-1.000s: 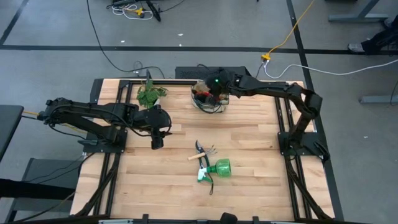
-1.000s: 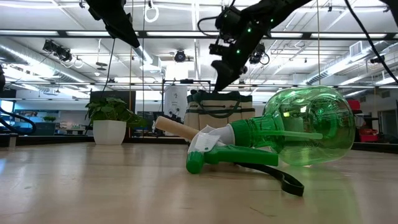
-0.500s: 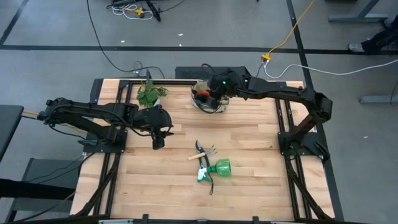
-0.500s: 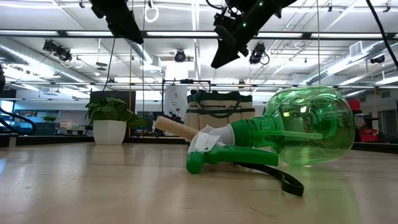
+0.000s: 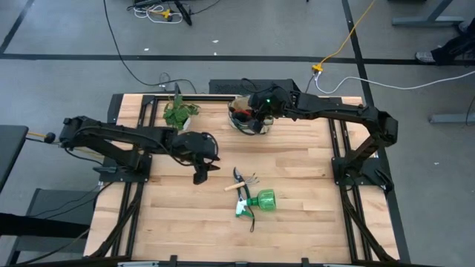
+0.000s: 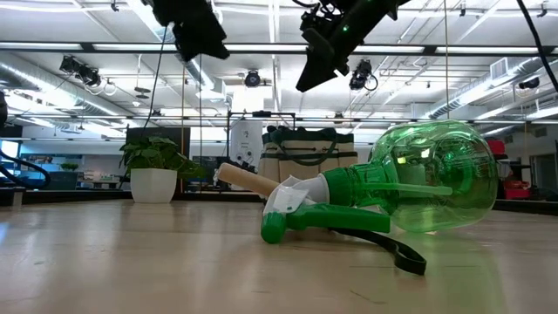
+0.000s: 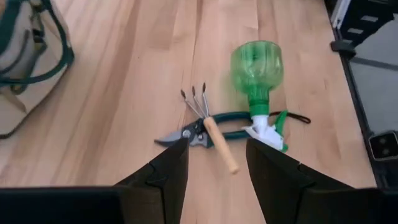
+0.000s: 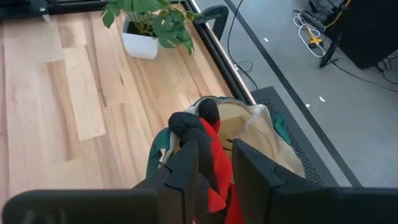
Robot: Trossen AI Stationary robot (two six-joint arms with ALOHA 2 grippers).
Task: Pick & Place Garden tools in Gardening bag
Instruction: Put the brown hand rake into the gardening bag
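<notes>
The green spray bottle (image 5: 261,200) (image 7: 256,68) lies on its side near the table's middle. Beside it lie the dark-handled pruning shears (image 7: 186,134), with a wooden-handled three-tined hand tool (image 7: 219,148) lying across them. My left gripper (image 5: 200,176) (image 7: 216,146) is open and empty, raised above the table just left of these tools. The beige gardening bag (image 5: 249,120) (image 8: 267,134) stands at the far edge. Black-and-red gloves (image 8: 208,134) stick out of its mouth. My right gripper (image 8: 216,146) (image 6: 305,78) hovers above the bag, its fingers apart.
A potted plant (image 5: 178,113) (image 8: 152,25) in a white pot stands at the far edge, left of the bag. Bare wooden table top (image 5: 297,163) lies around the tools. Black frame rails (image 5: 338,148) run along the table's left and right sides.
My left gripper has moved toward the table's right and near edges, toward the tools, still open. My right gripper has risen from the bag's mouth. The tools on the table have not moved.
</notes>
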